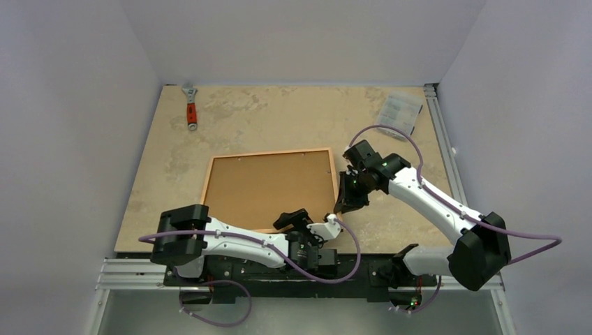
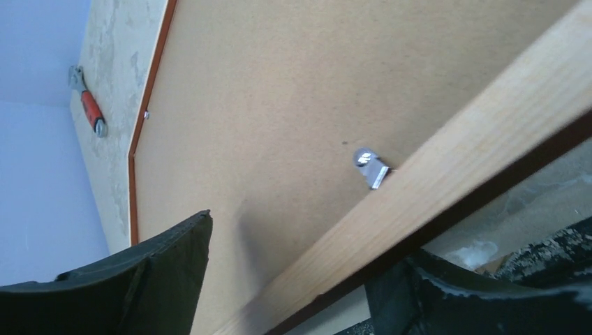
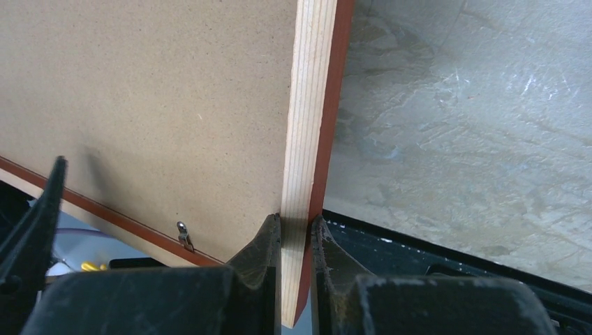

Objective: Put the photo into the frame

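The frame (image 1: 269, 153), orange-brown wood, lies back up with its near right corner raised off the table. A plain brown board (image 1: 269, 188) fills it under small metal tabs (image 2: 370, 166). It looks like the photo's back, and no printed side shows. My right gripper (image 1: 342, 204) is shut on the frame's right rail (image 3: 307, 105), and in the right wrist view both jaws of the gripper (image 3: 296, 227) press against the wood. My left gripper (image 1: 311, 225) is open at the near rail (image 2: 447, 160). In the left wrist view that gripper (image 2: 307, 241) has one finger over the board (image 2: 279, 105) and one below the rail.
A red-handled wrench (image 1: 190, 108) lies at the far left of the table. A small clear plastic box (image 1: 400, 112) sits at the far right. Aluminium rails (image 1: 139, 269) run along the near edge, by the arm bases.
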`<move>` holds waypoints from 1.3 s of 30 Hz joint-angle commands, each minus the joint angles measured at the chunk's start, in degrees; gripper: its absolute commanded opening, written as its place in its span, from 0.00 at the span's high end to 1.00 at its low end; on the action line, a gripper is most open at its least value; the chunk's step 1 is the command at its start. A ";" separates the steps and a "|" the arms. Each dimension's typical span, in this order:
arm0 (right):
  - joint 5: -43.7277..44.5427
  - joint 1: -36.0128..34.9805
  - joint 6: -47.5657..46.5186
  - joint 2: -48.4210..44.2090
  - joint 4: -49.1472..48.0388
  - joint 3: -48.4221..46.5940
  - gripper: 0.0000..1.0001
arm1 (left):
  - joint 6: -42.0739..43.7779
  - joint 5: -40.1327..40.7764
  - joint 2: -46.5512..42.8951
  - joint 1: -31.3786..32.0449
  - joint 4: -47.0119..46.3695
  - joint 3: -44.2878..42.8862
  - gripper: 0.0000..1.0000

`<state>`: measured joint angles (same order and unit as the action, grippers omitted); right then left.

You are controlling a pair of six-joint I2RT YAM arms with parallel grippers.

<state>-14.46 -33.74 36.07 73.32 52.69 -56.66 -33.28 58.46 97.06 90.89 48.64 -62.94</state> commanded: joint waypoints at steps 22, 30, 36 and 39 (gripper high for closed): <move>3.32 0.18 -1.88 -9.50 -8.54 -9.56 0.30 | 1.97 1.71 -3.42 -2.14 11.66 -8.86 0.98; 12.55 0.26 -11.96 -15.91 -18.06 -13.69 0.30 | 3.55 -1.38 -11.74 -2.12 13.10 -8.94 1.00; 12.84 0.29 -20.05 -32.24 -52.65 3.19 0.31 | 5.58 -6.11 -20.99 -2.12 12.47 -7.72 1.00; 9.86 0.29 -27.33 -34.26 -58.70 6.32 0.25 | 6.70 -9.98 -25.91 -2.16 11.84 -7.23 1.00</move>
<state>-3.11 -33.69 19.55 40.71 12.45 -53.74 -22.70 56.05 78.37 88.71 67.20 -68.90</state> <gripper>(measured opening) 0.731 0.264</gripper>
